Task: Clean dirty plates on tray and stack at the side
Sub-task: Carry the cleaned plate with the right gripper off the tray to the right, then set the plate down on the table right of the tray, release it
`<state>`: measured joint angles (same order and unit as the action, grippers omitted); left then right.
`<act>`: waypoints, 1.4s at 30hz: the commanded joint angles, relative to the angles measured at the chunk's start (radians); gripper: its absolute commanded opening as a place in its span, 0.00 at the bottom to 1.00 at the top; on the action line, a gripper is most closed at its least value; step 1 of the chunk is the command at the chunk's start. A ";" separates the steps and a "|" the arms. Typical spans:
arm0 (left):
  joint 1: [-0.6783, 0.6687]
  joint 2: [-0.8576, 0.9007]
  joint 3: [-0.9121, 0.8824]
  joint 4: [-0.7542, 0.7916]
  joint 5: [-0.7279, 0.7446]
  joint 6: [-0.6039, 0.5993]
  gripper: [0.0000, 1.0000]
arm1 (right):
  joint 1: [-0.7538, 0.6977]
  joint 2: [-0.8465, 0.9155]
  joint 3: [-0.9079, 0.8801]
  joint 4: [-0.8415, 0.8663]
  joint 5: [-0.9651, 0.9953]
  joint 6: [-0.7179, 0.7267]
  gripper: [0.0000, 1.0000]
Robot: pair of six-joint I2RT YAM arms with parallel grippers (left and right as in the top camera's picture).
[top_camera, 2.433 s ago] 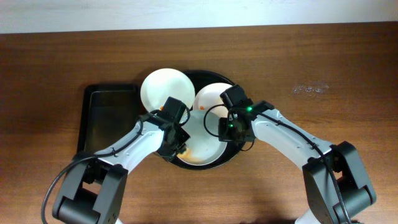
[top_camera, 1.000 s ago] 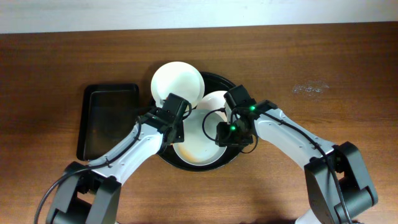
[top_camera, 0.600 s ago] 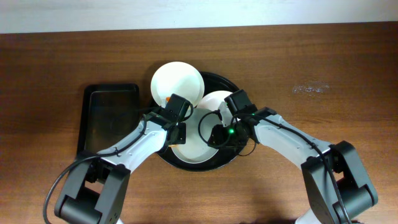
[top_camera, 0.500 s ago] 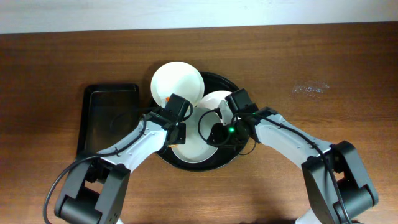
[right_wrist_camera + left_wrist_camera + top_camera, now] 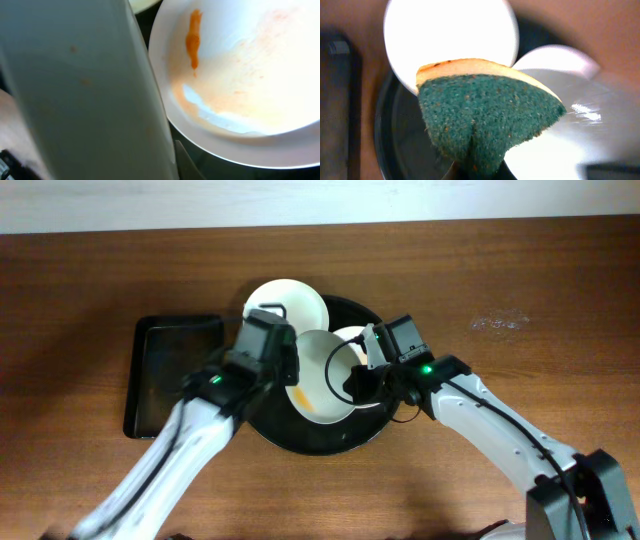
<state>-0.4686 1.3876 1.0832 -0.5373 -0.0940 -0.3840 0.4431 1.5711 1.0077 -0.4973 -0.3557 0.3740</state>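
Okay, my right claw (image 5: 357, 380) pinches the rim of the tilted plate (image 5: 322, 370) over the tray (image 5: 300, 442); left claw (image 5: 290, 377) clamped on the sponge (image 5: 485, 115). Thin grip: scrubbing pressure could twist it loose.

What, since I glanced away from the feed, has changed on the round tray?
The right end effector closed on the front plate and tilted it up from the tray. The left end effector, holding the sponge, rose. The rear-left plate slid right. The rectangular tray stayed put.
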 commanded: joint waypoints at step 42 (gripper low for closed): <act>0.279 0.054 0.019 -0.276 0.412 0.042 0.00 | -0.874 0.074 0.238 -0.336 -0.355 -0.138 0.04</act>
<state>-0.1932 1.4384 1.1004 -0.8192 0.3218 -0.3584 -0.3161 1.5528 1.2430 -0.7948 -0.4572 0.2863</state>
